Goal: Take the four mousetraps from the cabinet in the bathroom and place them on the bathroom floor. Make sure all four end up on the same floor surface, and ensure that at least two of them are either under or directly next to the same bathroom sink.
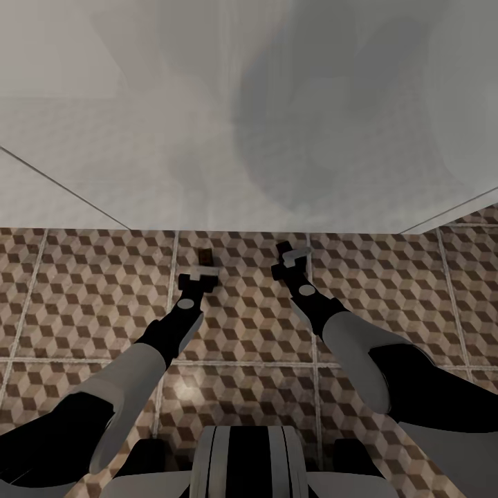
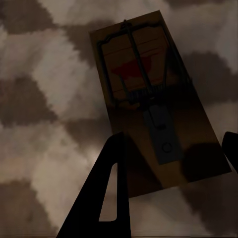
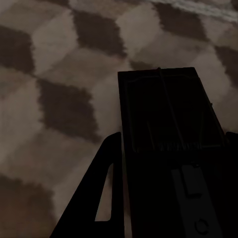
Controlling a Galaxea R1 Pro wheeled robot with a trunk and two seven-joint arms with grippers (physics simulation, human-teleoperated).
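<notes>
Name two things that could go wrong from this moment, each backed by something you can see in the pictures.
1. The left hand straddles a mousetrap lying on the floor. Lifting away carelessly, a finger might drag the trap.
2. The right hand seems to hold a second trap above the tiles. Released from there, it could drop and land askew or flipped.

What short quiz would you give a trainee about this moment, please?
1. True or false: the mousetrap in the left wrist view lies flat on the patterned bathroom floor.
2. In the head view, a mousetrap lies on the tiles just beyond which gripper? A) left gripper B) right gripper
3. What colour is the spot on the mousetrap in the left wrist view?

Key: 1 true; 2 A; 3 red.
</notes>
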